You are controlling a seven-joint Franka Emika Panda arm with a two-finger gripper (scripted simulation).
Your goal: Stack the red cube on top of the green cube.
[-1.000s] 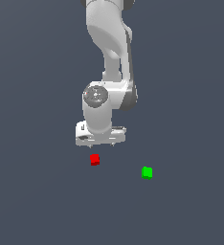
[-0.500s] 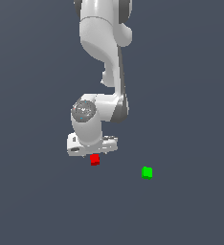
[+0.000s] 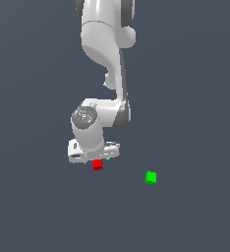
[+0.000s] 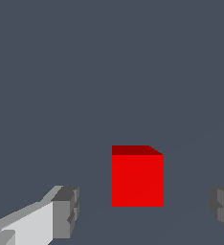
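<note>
hovering low, the gripper (image 4: 142, 210) is spread wide around the red cube (image 4: 137, 179) on the floor; closing off-centre could nudge it askew. green cube (image 3: 151, 177) sits well apart.

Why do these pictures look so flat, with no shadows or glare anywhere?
They are simulator renders. In the exterior view the red cube and green cube cast no visible shadow on the plain grey ground, and only the white arm shows soft shading. In the wrist view the red cube is sharp-edged, its side face darker, between the open jaws; nothing looks blurred.
</note>
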